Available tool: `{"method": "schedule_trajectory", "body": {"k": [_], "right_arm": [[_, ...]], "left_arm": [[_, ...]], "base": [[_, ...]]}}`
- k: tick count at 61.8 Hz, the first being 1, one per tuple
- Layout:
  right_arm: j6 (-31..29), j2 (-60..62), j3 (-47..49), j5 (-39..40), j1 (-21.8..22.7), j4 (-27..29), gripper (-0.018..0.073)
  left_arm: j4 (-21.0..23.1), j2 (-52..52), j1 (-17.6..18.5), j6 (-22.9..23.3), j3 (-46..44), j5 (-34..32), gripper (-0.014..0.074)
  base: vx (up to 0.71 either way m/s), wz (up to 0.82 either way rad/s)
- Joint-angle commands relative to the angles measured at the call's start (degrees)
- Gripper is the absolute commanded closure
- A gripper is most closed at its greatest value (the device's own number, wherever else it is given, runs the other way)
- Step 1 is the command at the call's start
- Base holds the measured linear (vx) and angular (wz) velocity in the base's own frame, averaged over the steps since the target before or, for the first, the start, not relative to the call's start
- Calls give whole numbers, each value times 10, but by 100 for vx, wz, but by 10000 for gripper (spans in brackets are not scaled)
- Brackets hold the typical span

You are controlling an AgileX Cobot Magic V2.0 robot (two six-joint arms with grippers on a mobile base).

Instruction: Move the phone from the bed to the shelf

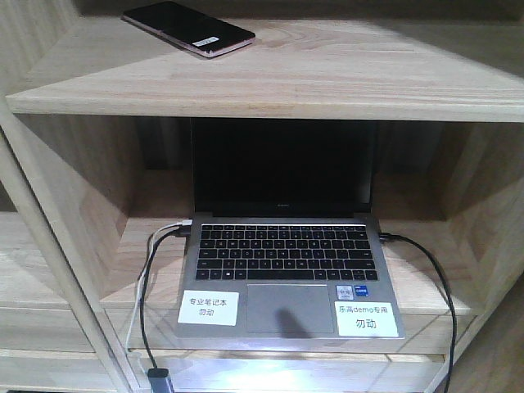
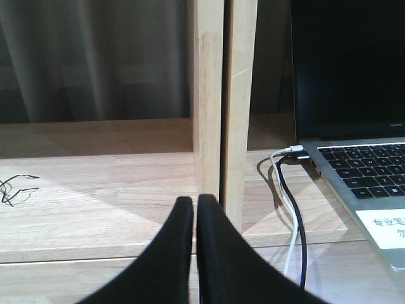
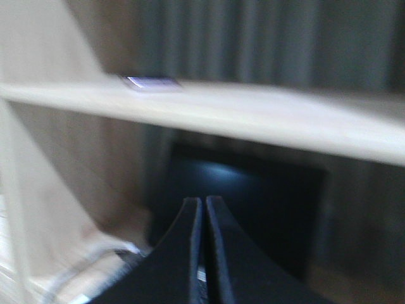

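Phone (image 1: 189,29) lies flat on shelf (image 1: 327,82) top plank — placement looks done; left hand (image 2: 195,206) and right hand (image 3: 204,206) both pressed together, empty.

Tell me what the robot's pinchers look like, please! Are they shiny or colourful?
Not colourful. In both wrist views only the finger ends show. The left gripper has two smooth black fingers, wide low in the picture and curving to narrow tips, a bit like a beak. The right gripper looks the same: plain black, matte, curved. No markings, stickers or cables show on them, and the arms are out of view.
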State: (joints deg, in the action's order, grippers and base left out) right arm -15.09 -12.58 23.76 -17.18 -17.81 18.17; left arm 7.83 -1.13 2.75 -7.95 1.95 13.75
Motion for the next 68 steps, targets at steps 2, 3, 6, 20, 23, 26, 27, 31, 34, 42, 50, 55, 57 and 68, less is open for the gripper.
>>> {"method": "schedule_trajectory", "body": {"k": [2,3,6,20,23,26,27,31,34,42,50,55,57,68], "right_arm": [[35,-6,-7,34,48,-24,564],[35,-6,-10,34,55,-24,564],[35,-6,-20,34,80,-24,564],[42,33,-67,28,166,-55,564],[45,52,-83,28,177,-56,564],[46,71,-100,28,186,-56,564],[46,76,-104,28,188,-58,564],[46,98,-125,28,199,-61,564],[47,114,-141,28,207,-70,564],[67,137,-184,44,217,-88,564],[88,136,-224,76,217,-114,564],[104,136,-249,118,217,-128,564],[113,136,-259,139,215,-134,564],[139,136,-258,144,216,-176,564]], "left_arm": [[5,-3,2,2,2,-43,596],[5,-3,2,2,2,-43,596],[5,-3,2,2,2,-43,596],[5,-3,2,2,2,-43,596],[5,-3,2,2,2,-43,596],[5,-3,2,2,2,-43,596],[5,-3,2,2,2,-43,596],[5,-3,2,2,2,-43,596],[5,-3,2,2,2,-43,596],[5,-3,2,2,2,-43,596],[5,-3,2,2,2,-43,596],[5,-3,2,2,2,-43,596],[5,-3,2,2,2,-43,596],[5,-3,2,2,2,-43,596]], "base": [[0,0],[0,0],[0,0],[0,0],[0,0],[0,0],[0,0],[0,0],[0,0],[0,0],[0,0],[0,0],[0,0],[0,0]]}}
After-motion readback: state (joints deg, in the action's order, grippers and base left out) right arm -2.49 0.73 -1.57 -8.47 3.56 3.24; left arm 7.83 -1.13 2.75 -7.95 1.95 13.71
